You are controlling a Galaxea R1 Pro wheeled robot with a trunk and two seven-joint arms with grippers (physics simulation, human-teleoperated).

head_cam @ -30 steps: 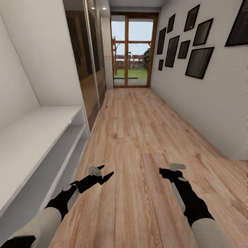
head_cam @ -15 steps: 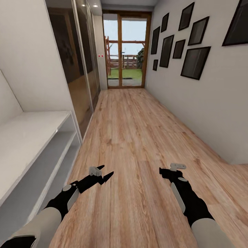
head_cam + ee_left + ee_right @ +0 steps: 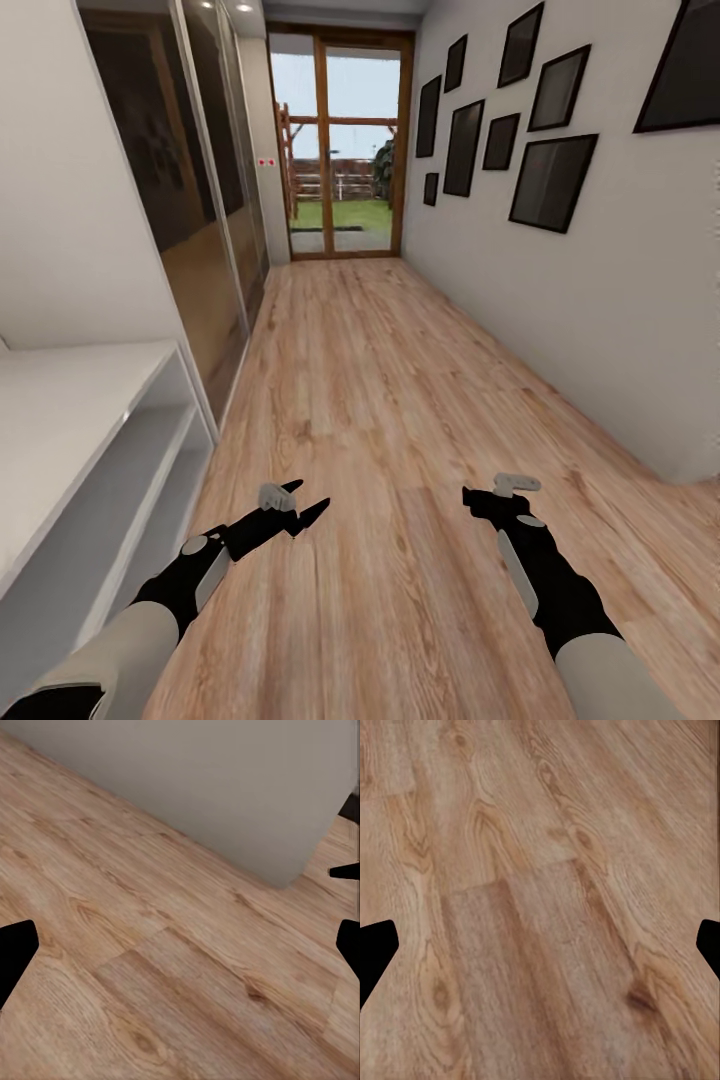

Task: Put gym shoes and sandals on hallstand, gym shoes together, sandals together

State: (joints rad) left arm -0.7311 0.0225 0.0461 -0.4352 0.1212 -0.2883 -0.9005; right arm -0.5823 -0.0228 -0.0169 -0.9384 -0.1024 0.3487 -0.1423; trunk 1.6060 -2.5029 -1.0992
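Corridor seen from the head view, robot in transit, both arms held out low over the corridor floor, light wood-grain planks running far toward a glazed wooden door with green lawn behind it. Left tool hangs above bare planks, its two black fingers spread with a clear gap; in the left wrist view the fingertips sit at opposite edges over the planks, nothing between them, a pale wall beyond. Right tool also hangs over bare floor; in the head view I cannot tell its state, but in the right wrist view the black fingertips are wide apart at opposite edges with only wood grain between, so spread and empty. At near left stands a pale grey-white low shelf unit with a flat top and open shelves beneath, cut off by the frame edge; cannot tell whether it is the hallstand. Beyond it along the left wall, dark glossy sliding wardrobe doors. On the right wall, a cluster of black picture frames. The floor stretch in view is bare planks, so where the gym shoes and sandals lie cannot be told
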